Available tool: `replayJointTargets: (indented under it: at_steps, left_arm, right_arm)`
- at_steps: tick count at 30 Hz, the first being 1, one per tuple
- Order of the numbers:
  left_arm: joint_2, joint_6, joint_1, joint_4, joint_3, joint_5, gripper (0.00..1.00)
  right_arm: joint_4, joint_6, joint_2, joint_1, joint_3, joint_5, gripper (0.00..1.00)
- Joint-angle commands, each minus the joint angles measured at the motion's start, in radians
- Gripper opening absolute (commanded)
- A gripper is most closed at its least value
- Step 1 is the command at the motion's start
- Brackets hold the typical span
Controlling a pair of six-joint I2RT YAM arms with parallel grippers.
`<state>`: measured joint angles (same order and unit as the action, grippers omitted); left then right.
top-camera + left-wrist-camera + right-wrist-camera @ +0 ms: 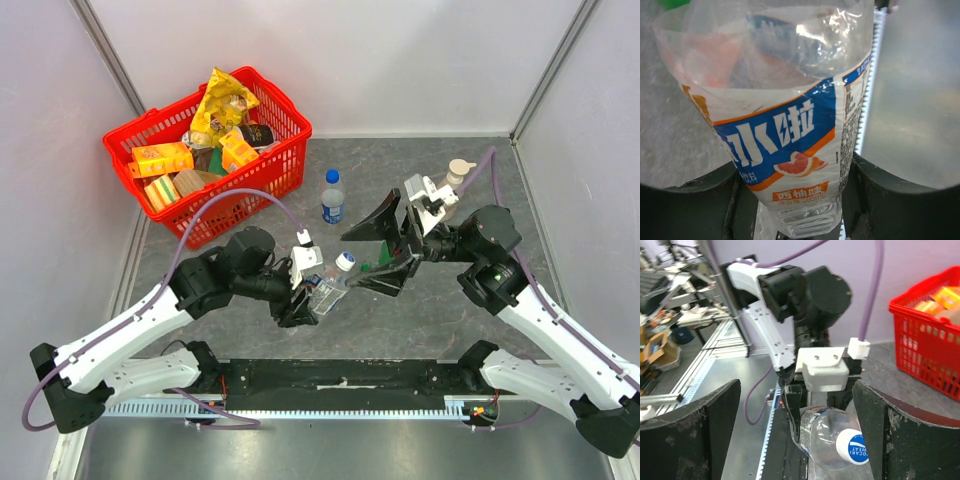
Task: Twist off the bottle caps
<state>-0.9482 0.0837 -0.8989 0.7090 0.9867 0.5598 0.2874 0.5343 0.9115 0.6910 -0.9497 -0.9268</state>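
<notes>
ok, left gripper point(303, 302) is clamped on the body of the clear bottle point(325, 292) and holds it tilted, neck end pointing toward the right arm. in the left wrist view the bottle fills the frame between the two fingers point(900, 200). its label is blue and white with orange trim and a grapefruit slice, and the plastic above the label is crumpled

white-and-blue cap point(345, 262) is on the neck of the clear bottle. right gripper point(797, 415) is spread wide, one finger on each side of that cap, neither touching it. in the right wrist view the cap sits low in the gap, just beside the right-hand finger point(910, 440), with the left gripper's white housing right behind the bottle

green cap point(366, 267) shows as a small green spot just right of the white-and-blue cap, partly under the right gripper. can't tell whether it's on a bottle

blue-labelled bottle point(333, 203) stands upright on the counter point(420, 330) behind both grippers, apart from them, with its blue cap point(333, 176) on

beige pump dispenser point(457, 175) stands behind the right arm's wrist. red basket point(150, 130) packed with boxes and a yellow bag sits in the far left corner of the counter, well apart from the bottles
</notes>
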Motion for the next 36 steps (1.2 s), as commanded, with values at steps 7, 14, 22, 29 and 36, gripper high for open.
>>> replayJointTargets:
  at_steps: [7, 14, 22, 29, 36]
  left_arm:
    - [0.072, -0.021, -0.001, -0.105, -0.1, -0.4, 0.02]
    - [0.051, -0.052, -0.001, -0.1, -0.118, -0.606, 0.02]
    - [0.002, -0.064, -0.001, -0.082, -0.103, -0.709, 0.02]
    - [-0.014, -0.061, -0.001, -0.08, -0.1, -0.693, 0.02]
    - [-0.015, -0.058, -0.001, -0.082, -0.102, -0.678, 0.02]
  right_arm:
    - [-0.281, -0.027, 0.089, 0.001, -0.07, 0.454, 0.98]
    - [-0.349, 0.05, 0.184, -0.033, -0.106, 0.568, 0.98]
    - [-0.352, 0.11, 0.268, -0.036, -0.106, 0.586, 0.98]
    - [-0.257, 0.184, 0.329, -0.038, -0.087, 0.513, 0.82]
    - [-0.16, 0.25, 0.382, -0.035, -0.072, 0.444, 0.64]
